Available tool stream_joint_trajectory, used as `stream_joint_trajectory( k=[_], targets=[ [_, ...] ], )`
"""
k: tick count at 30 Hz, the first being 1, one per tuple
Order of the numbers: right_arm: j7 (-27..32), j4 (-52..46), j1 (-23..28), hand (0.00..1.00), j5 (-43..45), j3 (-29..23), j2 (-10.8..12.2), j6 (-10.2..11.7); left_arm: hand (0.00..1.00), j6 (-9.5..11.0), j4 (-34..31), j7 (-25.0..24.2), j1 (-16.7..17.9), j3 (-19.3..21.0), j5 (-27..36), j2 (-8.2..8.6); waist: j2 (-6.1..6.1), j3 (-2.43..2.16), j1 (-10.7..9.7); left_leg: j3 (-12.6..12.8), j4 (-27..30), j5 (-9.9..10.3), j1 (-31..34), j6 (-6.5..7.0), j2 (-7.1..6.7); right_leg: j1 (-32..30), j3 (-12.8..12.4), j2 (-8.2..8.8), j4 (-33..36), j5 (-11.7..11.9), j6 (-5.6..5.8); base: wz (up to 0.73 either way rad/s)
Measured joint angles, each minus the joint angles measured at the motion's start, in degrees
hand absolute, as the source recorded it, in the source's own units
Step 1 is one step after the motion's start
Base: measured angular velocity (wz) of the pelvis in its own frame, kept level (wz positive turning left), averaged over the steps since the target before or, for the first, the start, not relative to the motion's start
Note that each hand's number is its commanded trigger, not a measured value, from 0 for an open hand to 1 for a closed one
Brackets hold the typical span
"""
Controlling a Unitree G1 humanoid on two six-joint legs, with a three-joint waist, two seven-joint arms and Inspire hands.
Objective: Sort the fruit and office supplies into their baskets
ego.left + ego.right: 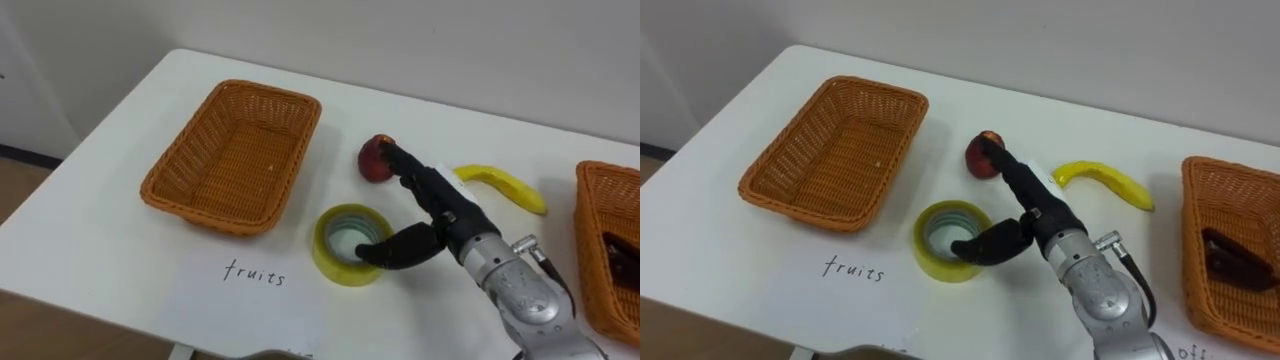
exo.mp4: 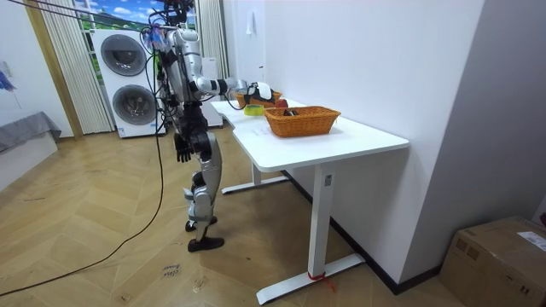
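1. The right hand [image 1: 447, 212] reached out over the white worktop [image 1: 110, 265] from the robot's right. The left hand [image 2: 182, 153] hung by the hip in the room view, and I could not tell its state.
2. The step in hand looked like taking the red fruit [image 1: 372, 160], which lay on the worktop between the empty basket [image 1: 172, 193] marked for fruit and the banana [image 1: 506, 186].
3. To do it well, the hand would have needed to go further forward, so that the palm came over the fruit rather than short of it. The thumb would then have had to come off the tape and close on the fruit's near side.
4. The yellow tape roll [image 1: 324, 256] lay flat just beside the fruit. A low sweep of the thumb could have dragged it along, so lifting clear of it first seemed wise.
5. The carry would then have gone towards the robot's left, to the empty basket. The basket on the robot's right [image 1: 594, 250] already held a dark object [image 1: 618, 256].
6. The fingers [image 1: 410, 172] were stretched out nearly straight, their tips held over the fruit without wrapping it.
7. The thumb [image 1: 392, 250] was bent apart from them and lay across the tape roll's rim. The hand was spread wide and gripped nothing.
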State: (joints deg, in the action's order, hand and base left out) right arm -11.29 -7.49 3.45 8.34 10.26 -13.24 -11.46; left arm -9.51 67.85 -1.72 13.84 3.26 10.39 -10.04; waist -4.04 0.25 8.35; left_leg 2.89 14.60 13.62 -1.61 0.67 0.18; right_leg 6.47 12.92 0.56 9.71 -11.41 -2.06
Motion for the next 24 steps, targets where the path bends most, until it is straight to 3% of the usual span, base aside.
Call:
stream_joint_trajectory(
  k=[11,24],
  targets=[
    [-0.86,3.08,-1.37,0.00,1.37,0.05,-0.07,0.02,0.00,0.00,-0.49,-0.17,0.29,-0.09,-0.12,0.01,-1.09,0.29,0.12,-0.30,0.38,0.00,-0.07,0.02,-0.05,0.20,0.73,0.11,-0.01,-0.06,0.09,0.01],
    [-2.09,7.74,-3.54,0.00,3.49,0.49,-0.45,-0.13,0.00,-0.51,-1.77,0.33,0.55,-0.10,0.11,-0.01,-1.18,0.20,0.13,-0.35,0.13,0.04,-0.02,0.09,-0.07,0.35,1.06,0.15,-0.13,-0.10,0.15,0.00]
  ],
)
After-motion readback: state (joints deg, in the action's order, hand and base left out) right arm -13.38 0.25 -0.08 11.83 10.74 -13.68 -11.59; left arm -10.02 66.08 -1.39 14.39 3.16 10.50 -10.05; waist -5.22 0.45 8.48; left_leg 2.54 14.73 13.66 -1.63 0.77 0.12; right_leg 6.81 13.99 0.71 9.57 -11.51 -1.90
